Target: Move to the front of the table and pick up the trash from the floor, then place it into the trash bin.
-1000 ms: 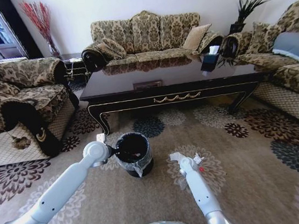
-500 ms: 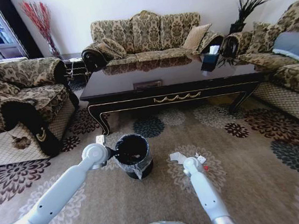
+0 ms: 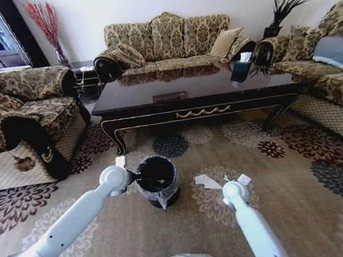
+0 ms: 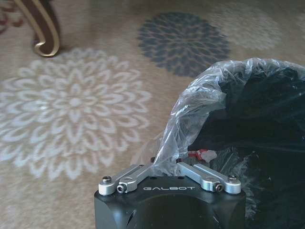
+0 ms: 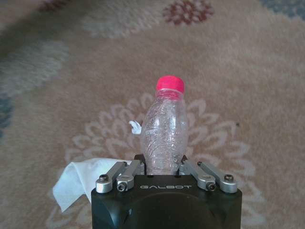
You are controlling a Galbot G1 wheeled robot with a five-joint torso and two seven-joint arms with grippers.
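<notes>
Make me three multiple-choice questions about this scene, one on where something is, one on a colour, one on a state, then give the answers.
1. Where is the white paper scrap?
A. on the table
B. on the carpet right of the bin
C. inside the bin

2. What colour is the bottle cap?
A. pink
B. green
C. black

3. What is the right pincer doing?
A. open over the table
B. closed on the paper
C. closed on the bottle

Answers: 1 B, it lies on the carpet beside the bin. 2 A, the right wrist view shows it. 3 C, the fingers clamp the bottle's base.
</notes>
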